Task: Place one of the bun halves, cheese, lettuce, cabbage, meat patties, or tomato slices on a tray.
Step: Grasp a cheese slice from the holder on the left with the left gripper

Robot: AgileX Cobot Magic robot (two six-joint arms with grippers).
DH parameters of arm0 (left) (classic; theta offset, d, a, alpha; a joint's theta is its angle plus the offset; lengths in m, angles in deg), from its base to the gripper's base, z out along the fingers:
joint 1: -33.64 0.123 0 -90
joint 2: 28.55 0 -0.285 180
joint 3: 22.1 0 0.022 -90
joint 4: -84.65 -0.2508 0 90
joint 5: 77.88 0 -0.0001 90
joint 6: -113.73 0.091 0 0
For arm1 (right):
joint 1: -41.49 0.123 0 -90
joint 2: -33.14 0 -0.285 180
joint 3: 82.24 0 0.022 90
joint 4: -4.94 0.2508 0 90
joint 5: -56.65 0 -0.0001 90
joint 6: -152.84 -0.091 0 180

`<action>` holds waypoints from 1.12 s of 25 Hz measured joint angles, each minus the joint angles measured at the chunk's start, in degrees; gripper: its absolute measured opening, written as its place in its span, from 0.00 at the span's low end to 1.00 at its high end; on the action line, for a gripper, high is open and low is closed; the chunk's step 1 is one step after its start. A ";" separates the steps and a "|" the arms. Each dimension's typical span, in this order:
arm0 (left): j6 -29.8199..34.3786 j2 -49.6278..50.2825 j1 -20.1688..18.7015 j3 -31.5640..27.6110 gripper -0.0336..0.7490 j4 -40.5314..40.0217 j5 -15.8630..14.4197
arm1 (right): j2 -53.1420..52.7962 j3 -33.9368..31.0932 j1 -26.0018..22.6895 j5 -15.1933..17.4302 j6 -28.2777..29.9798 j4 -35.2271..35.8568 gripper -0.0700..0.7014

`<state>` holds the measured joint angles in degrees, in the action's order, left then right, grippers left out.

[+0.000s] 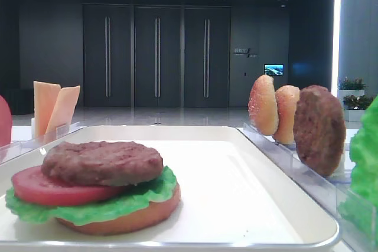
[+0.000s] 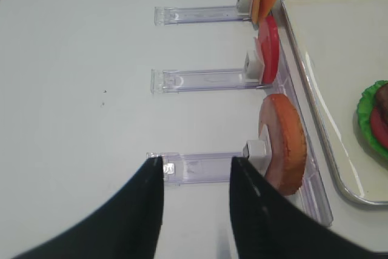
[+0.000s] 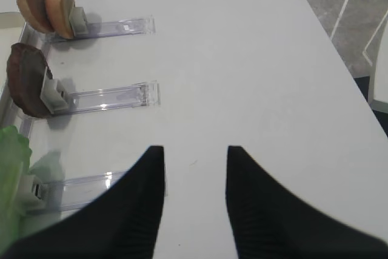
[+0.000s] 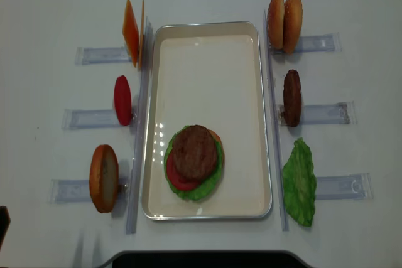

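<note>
On the white tray [image 4: 207, 42] lies a stack: a bun half at the bottom, lettuce [image 4: 213, 183], a tomato slice [image 4: 177, 180] and a meat patty [image 4: 195, 152] on top. Left of the tray, cheese [image 4: 132, 32], a tomato slice [image 4: 123, 100] and a bun half [image 4: 104, 177] stand on edge in holders. On the right stand two bun halves [image 4: 284, 22], a patty [image 4: 291, 97] and lettuce [image 4: 299, 182]. My left gripper [image 2: 196, 165] is open and empty, just left of the bun half [image 2: 285, 144]. My right gripper [image 3: 195, 153] is open and empty over bare table, right of the lettuce [image 3: 12, 168].
Narrow clear plastic holders [image 4: 94, 54] run outward from each ingredient on both sides of the tray. The white table [image 4: 50, 4] ends close to the right gripper's side, with floor beyond [image 3: 339, 4]. A dark edge [image 4: 201, 258] lies along the table's near side.
</note>
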<state>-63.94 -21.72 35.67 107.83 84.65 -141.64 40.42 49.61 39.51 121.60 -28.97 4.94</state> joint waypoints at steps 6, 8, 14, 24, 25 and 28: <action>0.00 0.00 0.00 0.00 0.40 0.00 0.00 | 0.00 0.00 0.00 0.00 0.00 0.00 0.41; 0.00 0.00 0.00 0.00 0.40 0.00 0.00 | 0.00 0.00 0.00 0.00 0.00 0.00 0.41; 0.00 0.00 0.00 0.45 0.41 0.00 -0.41 | 0.00 0.00 0.00 0.00 0.00 0.00 0.41; -2.95 16.35 0.00 8.56 0.42 0.00 -0.85 | 0.00 0.00 0.00 0.00 0.00 0.00 0.41; -3.64 19.61 0.00 9.91 0.42 -0.33 -0.85 | 0.00 0.00 0.00 0.00 0.00 0.00 0.41; -6.22 29.66 0.00 15.12 0.42 -1.18 0.34 | 0.00 0.00 0.00 0.00 0.00 0.00 0.41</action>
<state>-70.17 7.95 35.67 122.94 83.47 -141.30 40.42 49.61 39.51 121.60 -28.97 4.94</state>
